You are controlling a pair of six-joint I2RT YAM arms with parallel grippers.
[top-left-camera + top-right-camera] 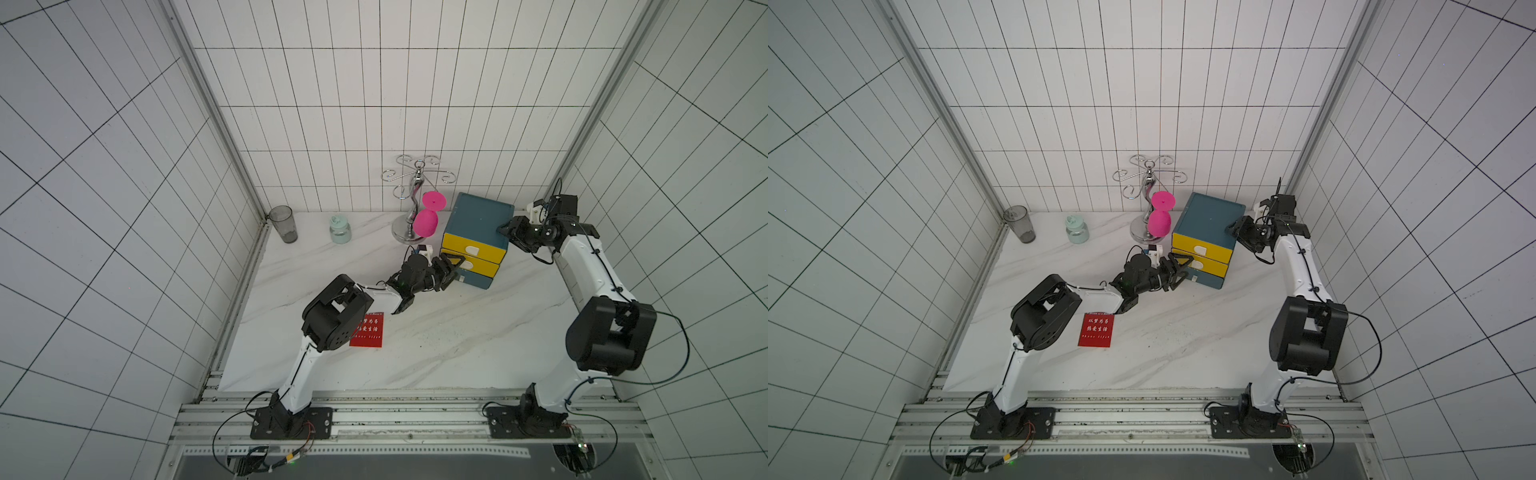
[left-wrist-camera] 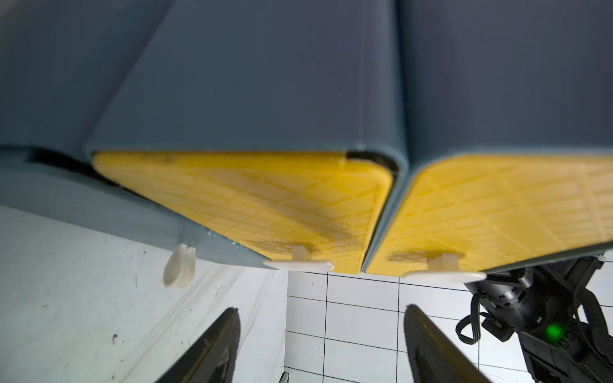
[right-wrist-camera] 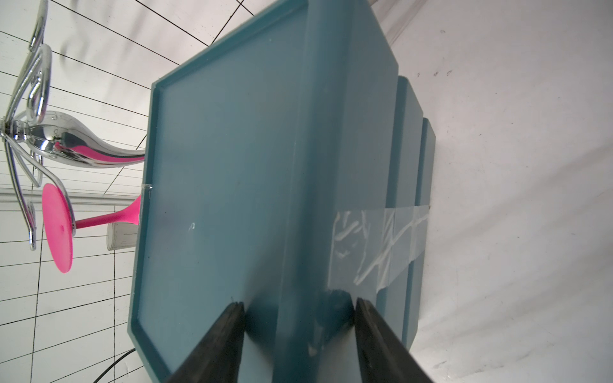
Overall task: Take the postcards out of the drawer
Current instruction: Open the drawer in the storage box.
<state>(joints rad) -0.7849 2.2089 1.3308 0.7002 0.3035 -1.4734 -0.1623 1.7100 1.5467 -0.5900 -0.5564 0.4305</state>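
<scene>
1 red postcard flat on table by left arm; 2 lines white Chinese lettering, small print below unreadable. Left gripper released, empty, at drawers. Right gripper grasping cabinet top edge.

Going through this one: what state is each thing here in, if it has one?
Yellow drawers: both shut.
Red postcard: flat on the table, lettering up.
Left tool: open, empty, before the drawers.
Right tool: closed on the cabinet top edge.
Pink goblet: hanging upside down.
Tumbler: upright.
Mint bottle: upright, capped.
</scene>
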